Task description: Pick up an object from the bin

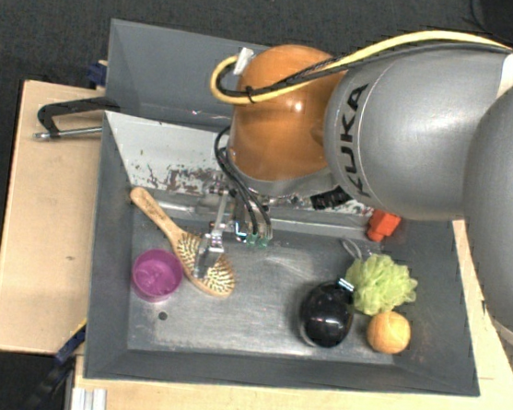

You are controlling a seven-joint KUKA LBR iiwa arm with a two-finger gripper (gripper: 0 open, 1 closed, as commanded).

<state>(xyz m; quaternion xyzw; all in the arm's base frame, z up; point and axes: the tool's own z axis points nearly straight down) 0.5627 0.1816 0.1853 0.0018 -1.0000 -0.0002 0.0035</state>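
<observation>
Camera view, left of centre: the gripper [218,241] hangs over the wooden hairbrush [178,236], perhaps touching its head; its spread cannot be told.

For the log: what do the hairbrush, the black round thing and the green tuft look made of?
Hairbrush: probably wood, going by its matte tan handle and oval head. Black round thing: perhaps hard plastic or glass, since it is glossy with bright highlights. Green tuft: soft fibre or mesh, with a fuzzy, ragged outline.

Bare floor [264,295] between hairbrush [196,259] and black ball [324,315]
</observation>
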